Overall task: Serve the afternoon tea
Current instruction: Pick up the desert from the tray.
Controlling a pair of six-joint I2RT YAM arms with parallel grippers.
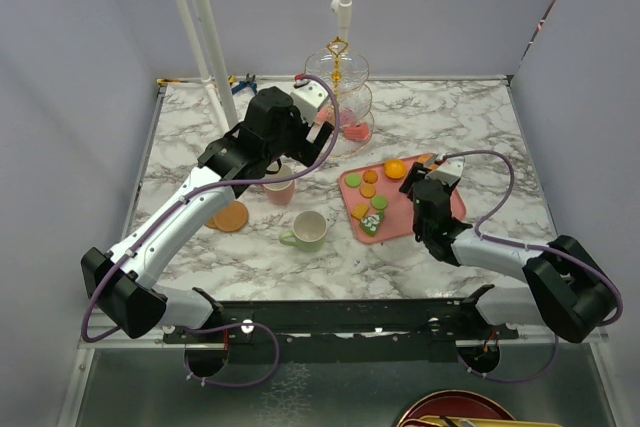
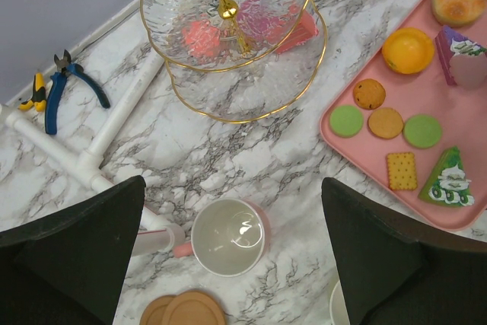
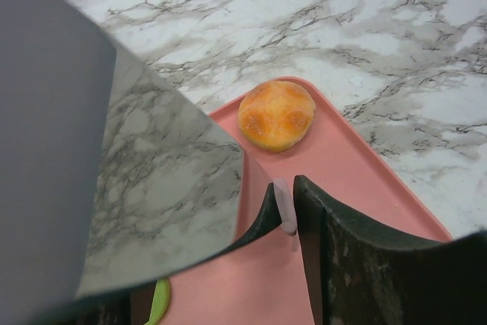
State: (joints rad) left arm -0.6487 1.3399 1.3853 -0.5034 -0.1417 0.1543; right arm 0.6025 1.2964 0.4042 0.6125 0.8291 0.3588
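Note:
The glass three-tier stand (image 1: 338,87) stands at the back centre and holds pink and red cakes (image 2: 202,36) on its lower tiers. My left gripper (image 1: 285,152) (image 2: 232,188) is open and empty, high above the pink mug (image 2: 228,237) (image 1: 278,190). The pale-green mug (image 1: 308,230) and two stacked brown coasters (image 1: 230,215) (image 2: 186,310) sit nearer the front. Macarons, biscuits and cake slices (image 2: 384,122) lie on the pink tray (image 1: 400,212). My right gripper (image 1: 437,175) (image 3: 288,188) is shut on a thin pale-lilac cake piece (image 3: 284,205) over the tray, just short of an orange bun (image 3: 276,114).
White pipe posts (image 1: 200,27) with a floor bar (image 2: 114,123) stand at the back left, with blue pliers (image 2: 65,85) beside them. Grey walls close in three sides. A large grey, marble-patterned shape (image 3: 114,157) blocks the left of the right wrist view.

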